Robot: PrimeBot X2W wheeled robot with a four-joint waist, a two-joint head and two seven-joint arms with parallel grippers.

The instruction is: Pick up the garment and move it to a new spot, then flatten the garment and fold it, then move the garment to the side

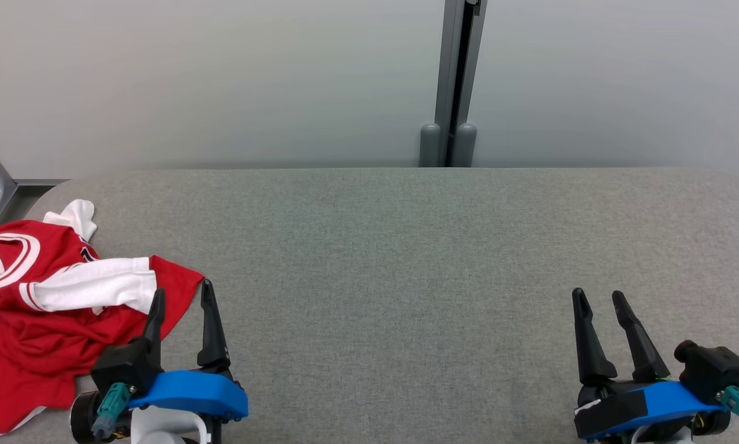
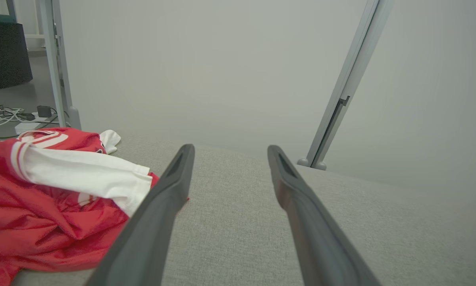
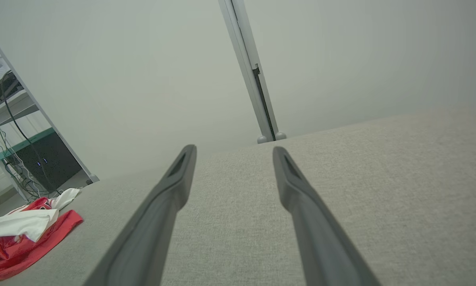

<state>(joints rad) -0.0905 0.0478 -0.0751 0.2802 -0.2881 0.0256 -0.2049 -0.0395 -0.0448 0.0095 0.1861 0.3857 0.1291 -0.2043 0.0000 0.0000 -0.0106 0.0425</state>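
The red-and-white garment [image 1: 24, 333] lies crumpled at the near left of the grey table [image 1: 375, 246], with no clear long axis. A white sleeve [image 1: 92, 287] crosses it left to right, its open end pointing right. The left gripper [image 1: 182, 290] stands at the garment's right corner, fingers wide and empty. The right gripper [image 1: 598, 293], equally wide and empty, is well apart at near right.

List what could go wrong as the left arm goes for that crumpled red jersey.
1. The jersey lies bunched, white sleeve across the red body: the open fingers of the left gripper may pinch only the sleeve or several layers.
2. It sits at the table's left end, near the rounded corner: a nudge might slide it off.
3. The right gripper is far across the table, so a one-arm lift would likely drag fabric.
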